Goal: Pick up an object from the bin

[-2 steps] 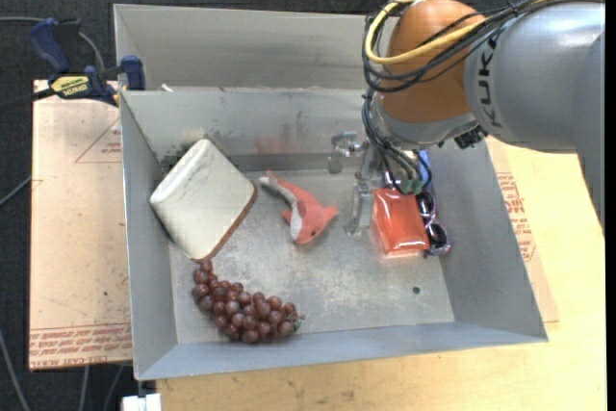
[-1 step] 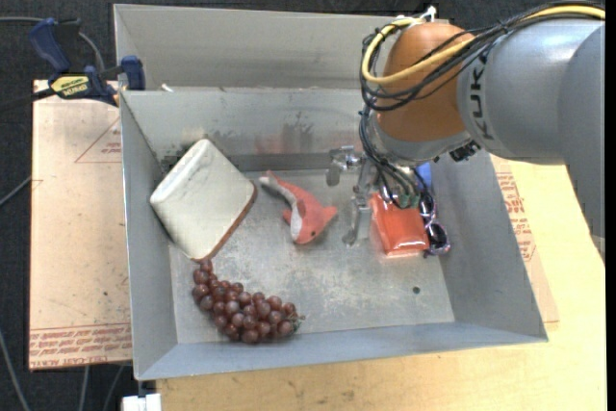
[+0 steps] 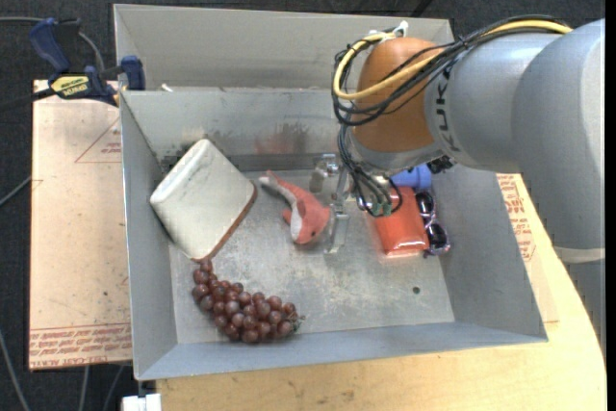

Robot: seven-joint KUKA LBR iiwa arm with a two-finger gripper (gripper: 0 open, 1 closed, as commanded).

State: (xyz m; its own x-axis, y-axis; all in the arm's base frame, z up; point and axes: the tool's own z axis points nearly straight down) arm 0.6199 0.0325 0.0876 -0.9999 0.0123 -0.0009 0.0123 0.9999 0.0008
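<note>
Camera view, looking down into the bin: the grey arm [image 3: 520, 101], with its orange cover [image 3: 390, 101] and looped yellow and black cables [image 3: 358, 72], reaches in from the right and hangs low over the middle of the grey metal bin [image 3: 366, 294]. Its gripper [image 3: 335, 236] points down at the bin floor just beside the right edge of a pink toy fish [image 3: 302, 209], which lies near the centre of the bin with its tail towards the back wall. Whether the claw is wide or closed cannot be told from this angle, nor whether it touches the fish.

Left of the fish, a white block [image 3: 200, 195] with a brown edge leans tilted against the left wall. A bunch of dark red grapes [image 3: 243, 305] lies along the front left of the floor, starting just below the block. On the right, partly under the arm, sit a red box [image 3: 400, 228], a blue thing [image 3: 416, 178] behind it and dark sunglasses [image 3: 434, 228] at its right side.
</note>
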